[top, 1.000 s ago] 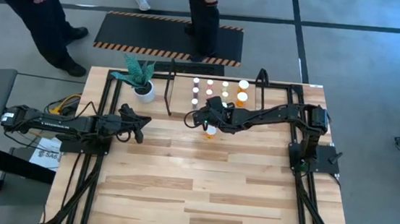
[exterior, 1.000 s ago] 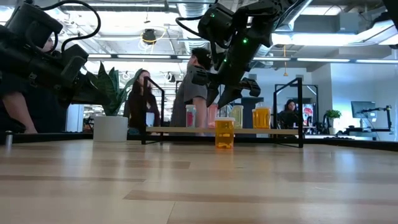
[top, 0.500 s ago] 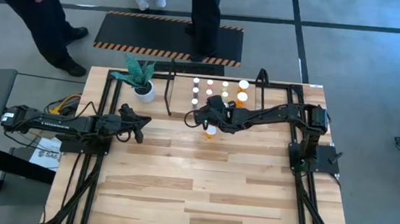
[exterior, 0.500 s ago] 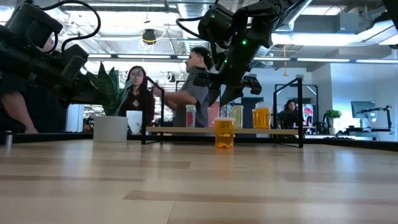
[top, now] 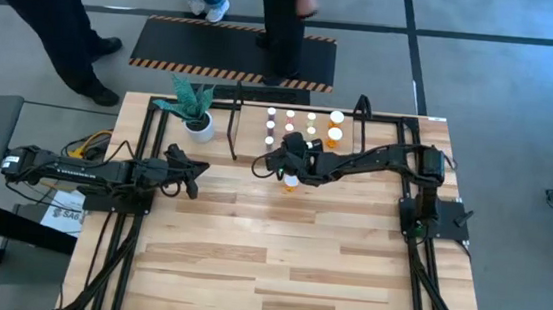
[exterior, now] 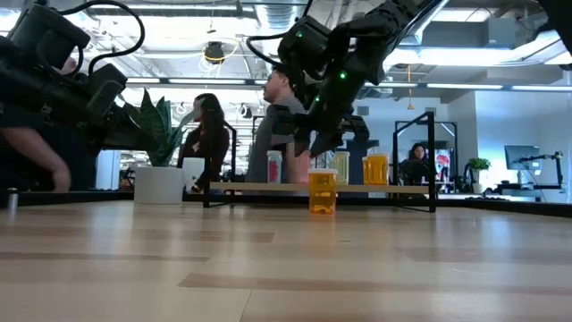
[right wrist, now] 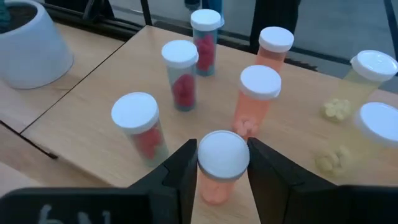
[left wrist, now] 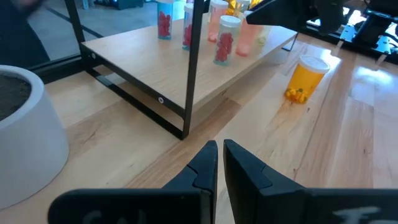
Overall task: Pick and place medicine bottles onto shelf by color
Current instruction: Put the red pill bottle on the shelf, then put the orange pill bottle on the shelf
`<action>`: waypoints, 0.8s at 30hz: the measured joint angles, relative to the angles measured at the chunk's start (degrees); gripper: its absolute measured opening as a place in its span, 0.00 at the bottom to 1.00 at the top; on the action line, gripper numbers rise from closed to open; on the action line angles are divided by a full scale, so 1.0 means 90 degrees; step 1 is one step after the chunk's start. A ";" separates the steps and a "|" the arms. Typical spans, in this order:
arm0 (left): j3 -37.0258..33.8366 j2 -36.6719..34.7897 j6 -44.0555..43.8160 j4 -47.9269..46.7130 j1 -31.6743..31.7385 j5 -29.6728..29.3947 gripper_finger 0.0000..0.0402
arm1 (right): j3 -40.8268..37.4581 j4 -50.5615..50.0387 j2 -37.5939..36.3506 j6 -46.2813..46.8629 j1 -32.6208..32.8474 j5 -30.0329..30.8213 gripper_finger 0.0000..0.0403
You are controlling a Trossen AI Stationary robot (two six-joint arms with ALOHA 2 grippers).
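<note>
High view: the right gripper [top: 278,161] hovers at the front edge of the shelf [top: 234,136], which sits at twelve o'clock on the table [top: 277,265]. White caps stand in short columns on the shelf; I count roughly eight, though they are too small to be sure. One orange bottle [top: 292,184] stands on the table at five o'clock from that gripper. The left gripper [top: 195,168] waits at nine o'clock, near the white pot [top: 199,125].

Low view: the right gripper [exterior: 315,143] hangs just above the shelf board [exterior: 268,187]. One orange bottle [exterior: 323,190] stands on the table in front of the shelf, and another orange bottle [exterior: 376,168] stands on the shelf at its three o'clock end.

Left wrist view: the left fingers [left wrist: 202,171] are pressed together and hold nothing.

Right wrist view: the right gripper [right wrist: 222,167] pinches a pinkish bottle [right wrist: 222,152] by its sides, upright, on the shelf. Around it I count three red-filled bottles [right wrist: 179,71], two more pinkish bottles [right wrist: 258,96] and two pale yellowish bottles [right wrist: 367,74].

To place it well, I would leave it standing in line with the pinkish pair, keep it upright and clear of the nearest red one, and spread the fingers now that its base is resting.
</note>
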 joint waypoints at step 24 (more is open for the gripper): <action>0.0000 0.0000 0.0000 -0.0009 -0.0002 0.0037 0.03 | -0.0019 0.0029 0.0017 0.0226 0.0072 0.0395 0.61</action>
